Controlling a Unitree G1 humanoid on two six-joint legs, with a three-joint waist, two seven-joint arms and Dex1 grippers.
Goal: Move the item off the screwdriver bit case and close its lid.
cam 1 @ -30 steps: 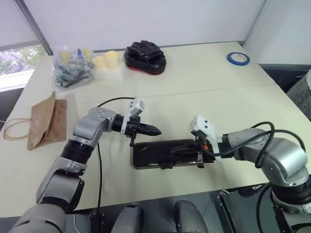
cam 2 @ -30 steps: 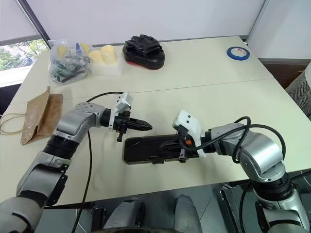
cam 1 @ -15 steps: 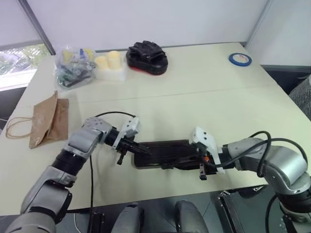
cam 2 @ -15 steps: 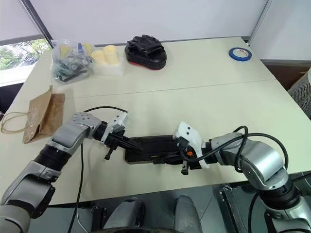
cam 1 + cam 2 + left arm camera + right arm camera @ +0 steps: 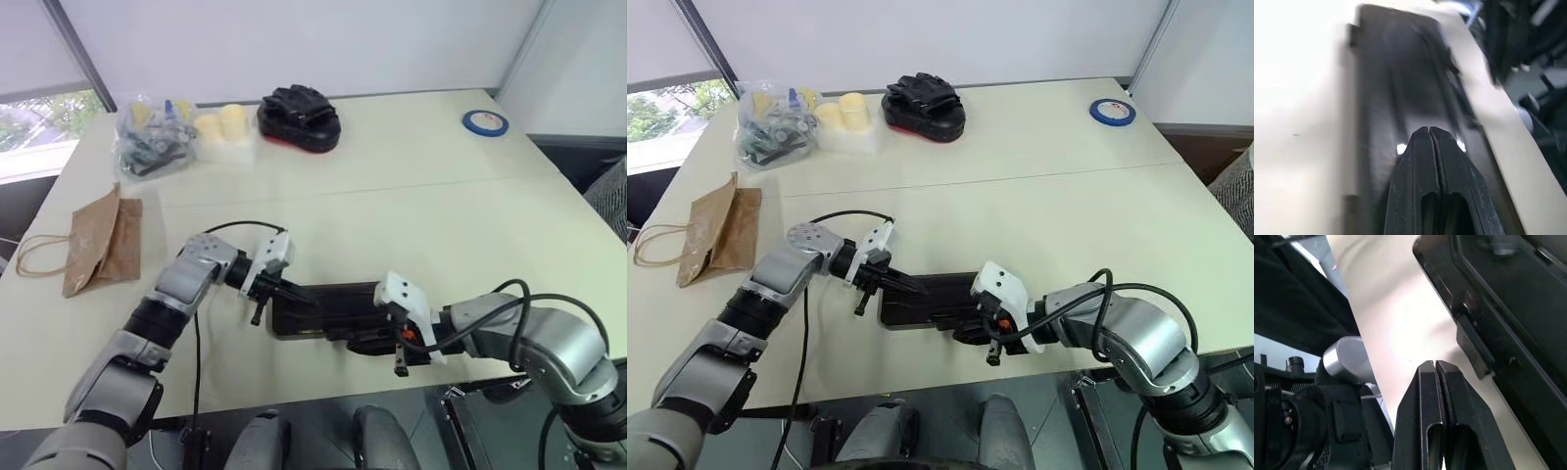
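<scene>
Case (image 5: pixel 328 309), flat, dark and glossy, lies lid (image 5: pixel 1400 98) down near the table's (image 5: pixel 441 206) front edge. Left gripper (image 5: pixel 294 295) rests pinched shut on its left end; right gripper (image 5: pixel 972 334), also shut and empty, at its near edge. Creased brown bag (image 5: pixel 100 239) lies far left.

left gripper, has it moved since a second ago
Yes. The left gripper has dropped from above the case's far left corner down onto its lid.

We see brown paper bag (image 5: pixel 101 240) flat at table's left edge, handles outward, well apart from screwdriver bit case (image 5: pixel 328 308); dark case flat near front edge, lid (image 5: pixel 1400 103) down.
</scene>
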